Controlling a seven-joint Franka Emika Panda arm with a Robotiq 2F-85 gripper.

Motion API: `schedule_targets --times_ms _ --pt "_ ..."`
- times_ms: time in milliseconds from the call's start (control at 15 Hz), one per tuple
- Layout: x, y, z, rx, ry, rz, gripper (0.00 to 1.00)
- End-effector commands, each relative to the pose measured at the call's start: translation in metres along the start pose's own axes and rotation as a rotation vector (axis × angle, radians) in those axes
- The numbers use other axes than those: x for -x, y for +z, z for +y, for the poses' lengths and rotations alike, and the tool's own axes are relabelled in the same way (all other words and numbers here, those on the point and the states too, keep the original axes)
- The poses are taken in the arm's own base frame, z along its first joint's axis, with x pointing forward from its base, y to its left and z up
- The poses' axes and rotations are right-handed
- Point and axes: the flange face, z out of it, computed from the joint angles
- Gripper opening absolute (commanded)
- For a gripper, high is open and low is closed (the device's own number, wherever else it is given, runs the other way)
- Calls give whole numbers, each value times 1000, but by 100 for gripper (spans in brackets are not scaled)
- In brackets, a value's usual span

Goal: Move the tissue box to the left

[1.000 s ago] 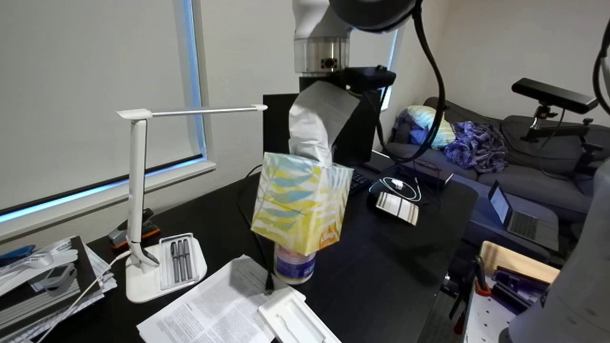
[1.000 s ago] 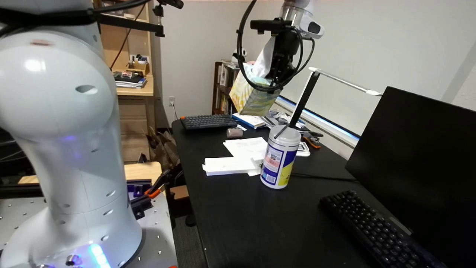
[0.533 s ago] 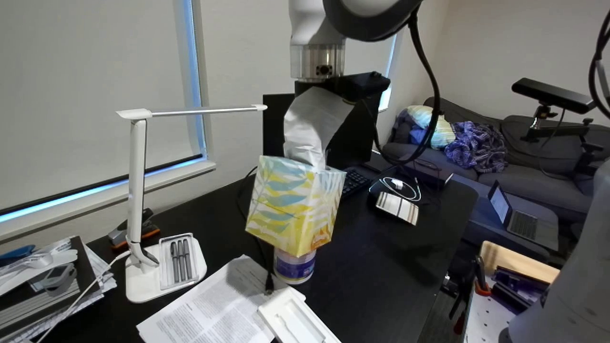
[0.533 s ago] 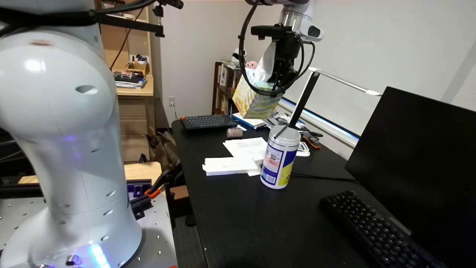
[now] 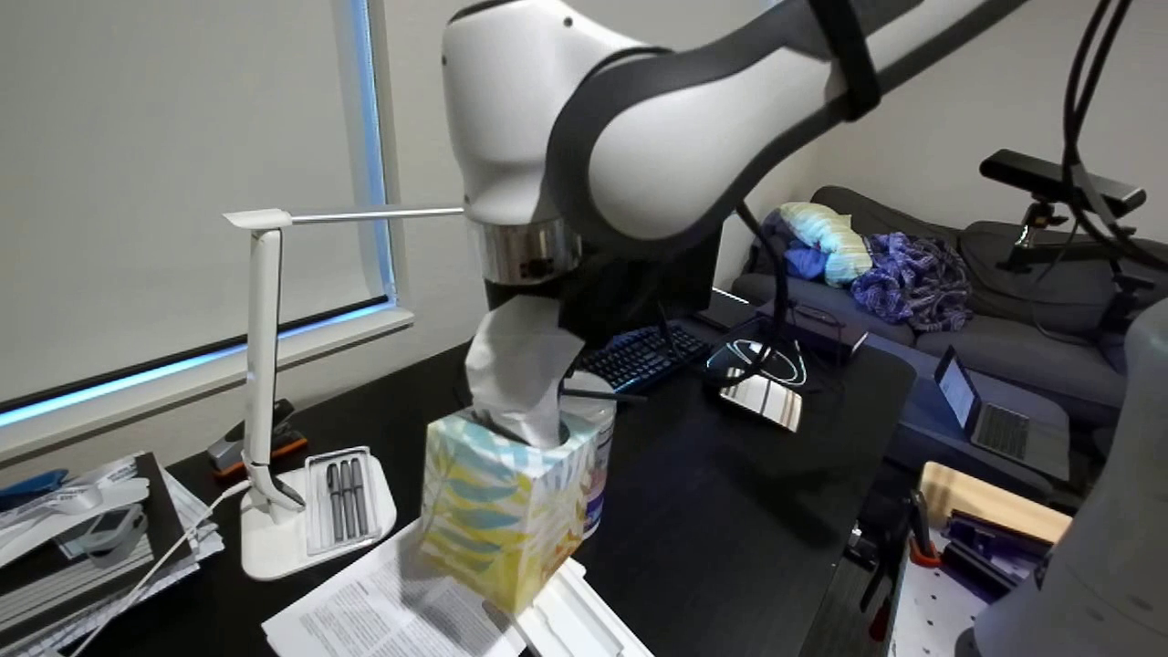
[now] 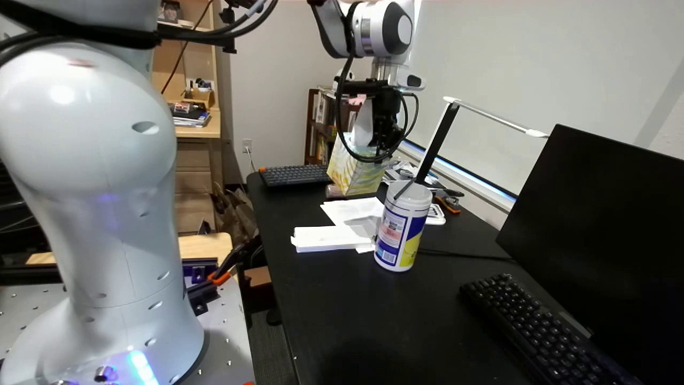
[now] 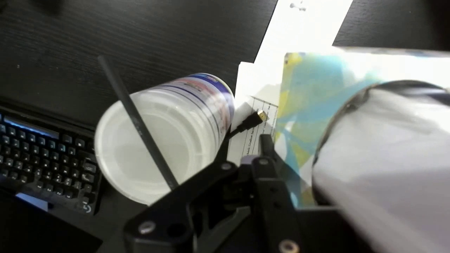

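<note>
1. At the left of an exterior view, the lamp (image 5: 260,347) is seen upright, apart from the tissue box (image 5: 488,520). Could be knocked if the leftward carry is overrun.
2. Loose papers (image 5: 365,602) are laid flat on the counter (image 5: 712,538). Could be creased or dragged if set-down is made here with sideways motion.
3. The tissue box is held in the air above the papers, slightly tilted. The tool (image 7: 246,160) is judged clamped on it, at one side; exact pinch hidden. With an off-centre hold, the box could be swung, crushed or let slip if moved fast or squeezed hard.
4. A white tray (image 5: 579,616) is partly hidden behind the box. If release is made over its edge, tipping is likely.
5. The canister (image 5: 599,474) is stood near the box, a gap being seen in the wrist view. Could be toppled, or its dark rod (image 7: 135,117) caught, if the tool is swung back.
</note>
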Motion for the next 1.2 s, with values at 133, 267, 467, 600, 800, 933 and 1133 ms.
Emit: schedule_targets --times_ms 133,267,467,600,800,933,1133 --pt "-33 36 -53 24 21 63 5" --pt "-40 50 -65 26 24 79 5" --pt "-46 74 -78 46 16 91 5" --pt "-44 90 -84 68 -3 98 5" --pt "-37 107 -101 50 -14 101 5" --pt "-35 112 -109 46 -23 107 5" --pt "-34 115 -114 49 -22 114 5"
